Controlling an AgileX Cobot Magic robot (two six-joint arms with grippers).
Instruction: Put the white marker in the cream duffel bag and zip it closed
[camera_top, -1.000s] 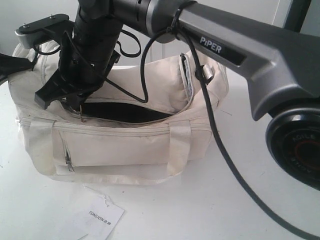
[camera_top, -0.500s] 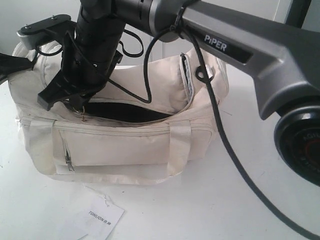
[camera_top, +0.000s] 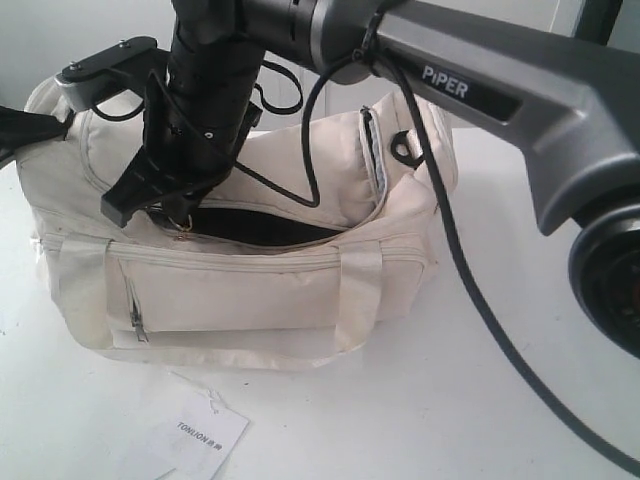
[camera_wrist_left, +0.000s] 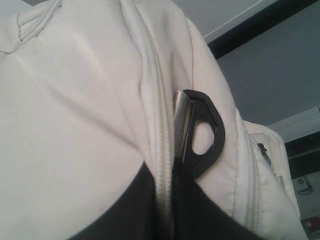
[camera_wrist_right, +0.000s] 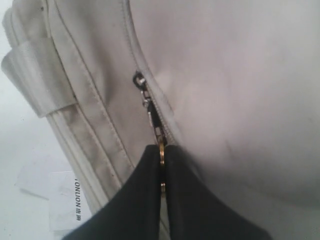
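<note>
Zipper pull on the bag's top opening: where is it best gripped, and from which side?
Pinch the free end of the zipper pull across its flat faces, coming along the line of the zip. It stretches out over the bag, in line with the teeth, so a sideways approach would likely catch fabric. The right claw is shut on it that way.

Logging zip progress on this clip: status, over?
Right gripper shut on zip pull. Left gripper pinching cream duffel bag seam. Top zip part open. White marker not in view; nothing across the zip.
</note>
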